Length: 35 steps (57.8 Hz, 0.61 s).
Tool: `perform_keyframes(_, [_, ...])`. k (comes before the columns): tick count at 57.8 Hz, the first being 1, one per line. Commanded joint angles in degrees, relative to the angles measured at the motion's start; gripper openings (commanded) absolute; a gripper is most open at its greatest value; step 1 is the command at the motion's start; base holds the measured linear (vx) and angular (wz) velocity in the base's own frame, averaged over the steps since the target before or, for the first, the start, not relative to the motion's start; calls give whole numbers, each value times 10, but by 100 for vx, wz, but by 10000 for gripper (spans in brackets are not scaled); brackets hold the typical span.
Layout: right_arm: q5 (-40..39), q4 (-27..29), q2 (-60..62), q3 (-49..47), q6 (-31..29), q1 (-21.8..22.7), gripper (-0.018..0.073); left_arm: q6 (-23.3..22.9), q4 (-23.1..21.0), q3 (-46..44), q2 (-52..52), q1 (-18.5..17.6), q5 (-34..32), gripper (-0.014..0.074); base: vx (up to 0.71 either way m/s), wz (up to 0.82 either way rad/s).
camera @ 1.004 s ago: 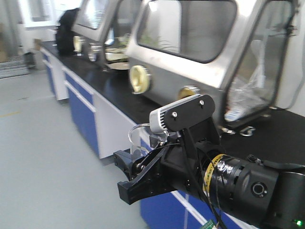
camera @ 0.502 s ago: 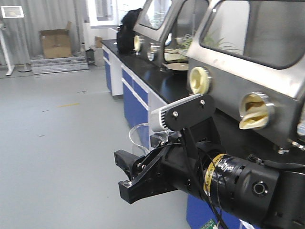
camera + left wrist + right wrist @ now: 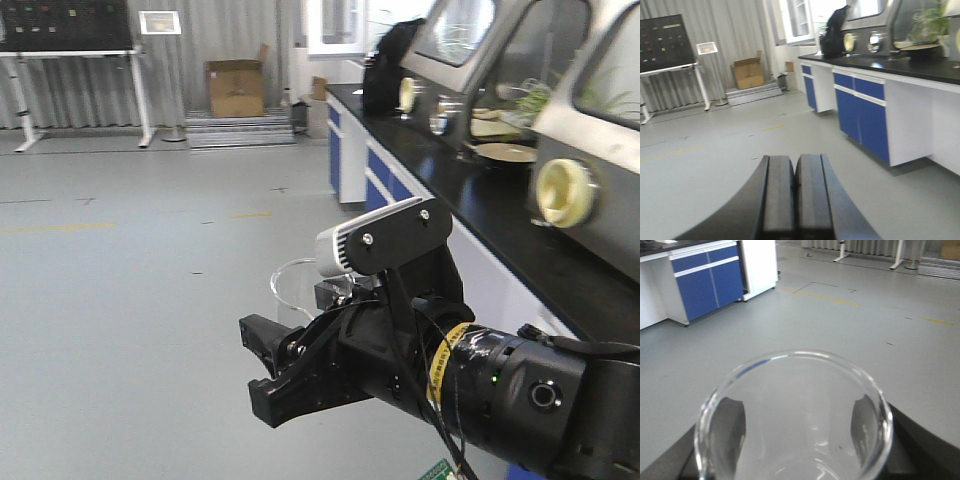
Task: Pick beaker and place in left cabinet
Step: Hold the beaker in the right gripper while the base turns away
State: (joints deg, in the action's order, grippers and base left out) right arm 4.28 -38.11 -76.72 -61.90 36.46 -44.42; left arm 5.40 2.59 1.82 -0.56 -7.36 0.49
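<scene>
The beaker, a clear glass cylinder, stands upright between the fingers of my right gripper, which is shut on it. Both pads show dark through the glass wall. In the front view only the beaker's rim rises behind the right gripper, held out over grey floor. My left gripper is shut with nothing between its pads, also over bare floor. The left cabinet is out of view.
A long black-topped lab bench with blue cupboard fronts runs along the right, carrying steel glove boxes and a black backpack. A cardboard box and a sign stand are at the far wall. Grey floor spreads left.
The whole view has swung left: bench and glove boxes slid to the right and open floor fills the frame. The right gripper keeps the beaker in the same hold.
</scene>
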Motion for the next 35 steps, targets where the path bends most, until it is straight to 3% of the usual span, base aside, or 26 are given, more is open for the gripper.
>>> perform_keyframes(1, [-38,-3,18,-22,-1,3,18,-2,-2,9,-11,0,-48,1,19,43])
perform_keyframes(35, [-38,-3,18,-22,-1,3,18,-2,-2,9,-11,0,-48,1,27,34])
